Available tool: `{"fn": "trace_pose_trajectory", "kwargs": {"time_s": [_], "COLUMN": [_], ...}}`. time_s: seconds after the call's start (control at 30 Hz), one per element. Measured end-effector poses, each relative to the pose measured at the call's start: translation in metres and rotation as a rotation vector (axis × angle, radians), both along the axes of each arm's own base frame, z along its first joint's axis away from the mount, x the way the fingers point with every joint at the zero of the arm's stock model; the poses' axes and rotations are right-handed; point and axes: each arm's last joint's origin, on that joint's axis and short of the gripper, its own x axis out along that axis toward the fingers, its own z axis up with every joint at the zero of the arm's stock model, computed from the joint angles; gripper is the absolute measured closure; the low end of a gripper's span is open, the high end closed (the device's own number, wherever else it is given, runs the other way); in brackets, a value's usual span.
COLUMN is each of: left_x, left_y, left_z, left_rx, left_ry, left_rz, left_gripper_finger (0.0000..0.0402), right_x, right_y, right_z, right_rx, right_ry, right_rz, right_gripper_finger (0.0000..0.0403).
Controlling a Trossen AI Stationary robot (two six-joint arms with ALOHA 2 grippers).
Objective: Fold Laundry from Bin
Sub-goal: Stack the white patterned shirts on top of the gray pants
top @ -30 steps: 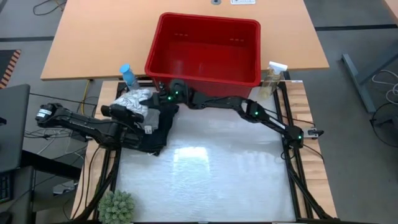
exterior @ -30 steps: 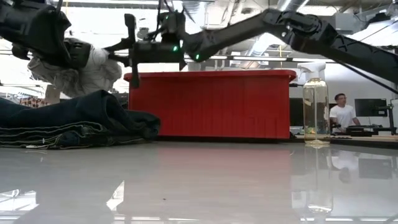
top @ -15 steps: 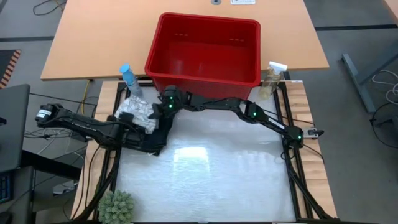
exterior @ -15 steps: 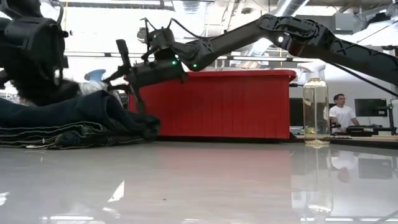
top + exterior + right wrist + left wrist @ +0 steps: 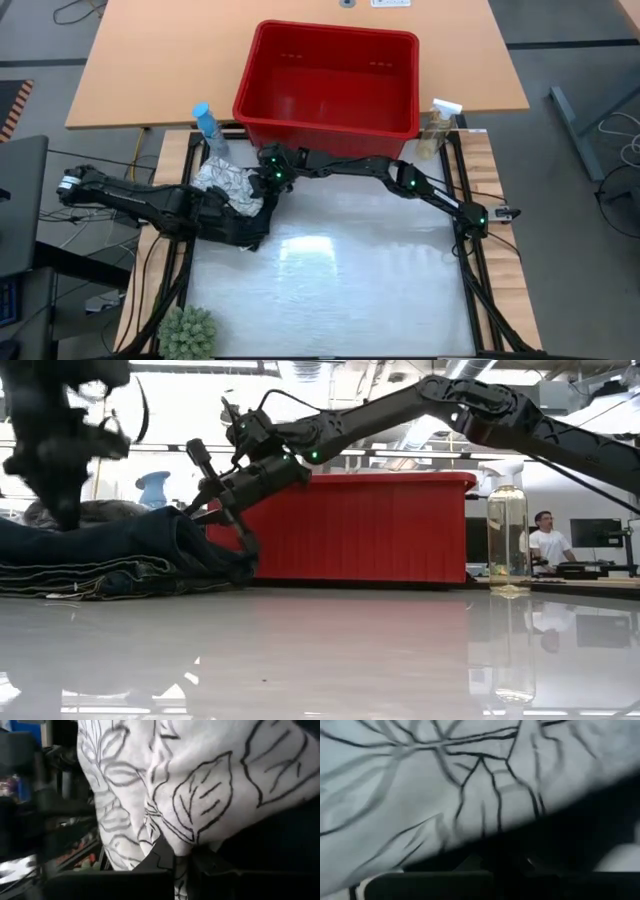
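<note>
We are looking at a robotics lab or open workshop. A glossy white work surface (image 5: 340, 270) is sitting in a black metal frame (image 5: 470, 265), butting against a long wooden table (image 5: 150, 60) on a grey floor. Loose cables (image 5: 75, 12) are lying beyond the table's far left corner. In the low view, exposed ceiling ducts (image 5: 460, 370) are running overhead, and a person (image 5: 546, 542) is sitting among monitors (image 5: 590, 532) past the surface's far right edge.
</note>
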Motion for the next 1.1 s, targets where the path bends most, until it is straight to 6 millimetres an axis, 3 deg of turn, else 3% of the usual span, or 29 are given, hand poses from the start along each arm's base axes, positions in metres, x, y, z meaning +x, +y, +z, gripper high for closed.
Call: {"fn": "trace_pose_trajectory", "kwargs": {"time_s": [0.17, 0.3, 0.47, 0.73, 0.97, 1.1], "left_x": [0.004, 0.005, 0.005, 0.014, 0.007, 0.003], "left_y": [-0.002, 0.001, 0.007, 0.008, 0.01, 0.011], "left_z": [0.048, 0.079, 0.092, 0.068, 0.031, 0.003], "left_rx": [-0.042, 0.039, 0.223, 0.266, 0.292, 0.324], "left_ry": [-0.046, -0.13, -0.197, -0.232, -0.162, -0.154], "left_rz": [-0.07, -0.048, 0.02, 0.066, 0.113, 0.123], "left_gripper_finger": [0.0401, 0.0401, 0.0401, 0.0401, 0.0402, 0.0401], "right_x": [-0.009, -0.018, -0.025, -0.024, -0.029, -0.03], "right_y": [-0.001, -0.002, 0.002, 0.009, 0.005, 0.002], "right_z": [0.015, 0.035, 0.033, 0.021, 0.023, 0.023], "right_rx": [-0.046, -0.074, -0.078, -0.109, -0.195, -0.198], "right_ry": [0.046, 0.052, 0.142, 0.179, 0.213, 0.217], "right_rz": [-0.02, -0.013, 0.011, 0.044, 0.041, 0.043], "right_gripper_finger": [0.0368, 0.0368, 0.0368, 0.0361, 0.0243, 0.0204]}}
